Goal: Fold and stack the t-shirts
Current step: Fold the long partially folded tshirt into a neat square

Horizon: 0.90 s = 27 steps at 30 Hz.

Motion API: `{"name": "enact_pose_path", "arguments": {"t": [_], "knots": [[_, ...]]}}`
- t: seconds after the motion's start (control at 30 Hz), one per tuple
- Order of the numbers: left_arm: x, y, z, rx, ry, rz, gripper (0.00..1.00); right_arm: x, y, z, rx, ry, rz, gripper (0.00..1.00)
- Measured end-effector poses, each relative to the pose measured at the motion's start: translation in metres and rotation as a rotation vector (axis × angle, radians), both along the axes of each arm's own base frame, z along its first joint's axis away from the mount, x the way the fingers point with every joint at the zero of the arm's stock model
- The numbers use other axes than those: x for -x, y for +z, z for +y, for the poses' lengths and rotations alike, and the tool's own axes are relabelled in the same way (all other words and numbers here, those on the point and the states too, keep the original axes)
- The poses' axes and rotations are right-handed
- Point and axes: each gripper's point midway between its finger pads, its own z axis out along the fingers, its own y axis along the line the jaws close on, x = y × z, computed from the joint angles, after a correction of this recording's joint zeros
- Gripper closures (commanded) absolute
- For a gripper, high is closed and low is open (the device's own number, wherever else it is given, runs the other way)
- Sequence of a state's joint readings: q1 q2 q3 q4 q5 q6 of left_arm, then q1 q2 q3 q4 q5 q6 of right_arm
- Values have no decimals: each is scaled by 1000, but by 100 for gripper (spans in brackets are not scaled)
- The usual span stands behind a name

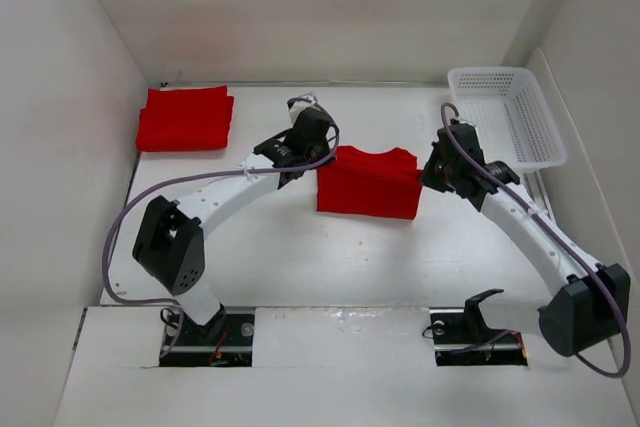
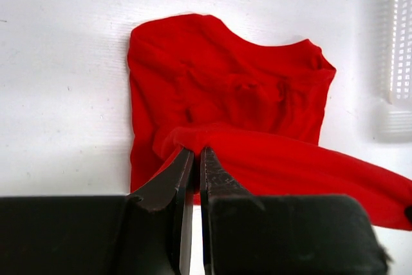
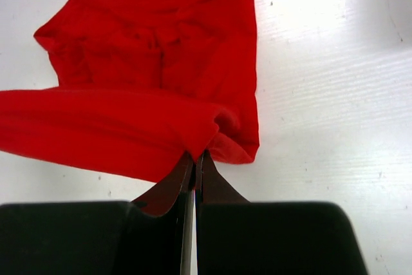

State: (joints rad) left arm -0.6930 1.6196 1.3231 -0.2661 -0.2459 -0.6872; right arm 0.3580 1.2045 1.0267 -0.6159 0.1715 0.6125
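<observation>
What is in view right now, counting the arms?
held t-shirt: one, red, table centre, near edge lifted
folded t-shirt pile: one pile, red, far-left corner; number of shirts unclear
basket: one, white mesh, far-right corner
table: one, white
left gripper: one, black, shut on the held t-shirt's left end
right gripper: one, black, shut on its right end
</observation>
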Motion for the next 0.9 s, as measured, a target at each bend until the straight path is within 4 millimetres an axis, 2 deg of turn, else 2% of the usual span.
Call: {"name": "enact_pose_path", "arguments": {"t": [0.23, 0.53, 0.77, 0.9], "knots": [[-25, -8, 1, -31, -9, -11, 100, -32, -16, 1, 6, 18, 33, 100], [-61, -26, -15, -94, -35, -19, 100, -65, -37, -9, 24, -4, 75, 100], [-83, -48, -1, -84, -19, 29, 100, -93, -55, -2, 25, 10, 91, 100], [-90, -61, 0, -79, -28, 44, 100, -101, -64, 1, 23, 11, 97, 98]]}}
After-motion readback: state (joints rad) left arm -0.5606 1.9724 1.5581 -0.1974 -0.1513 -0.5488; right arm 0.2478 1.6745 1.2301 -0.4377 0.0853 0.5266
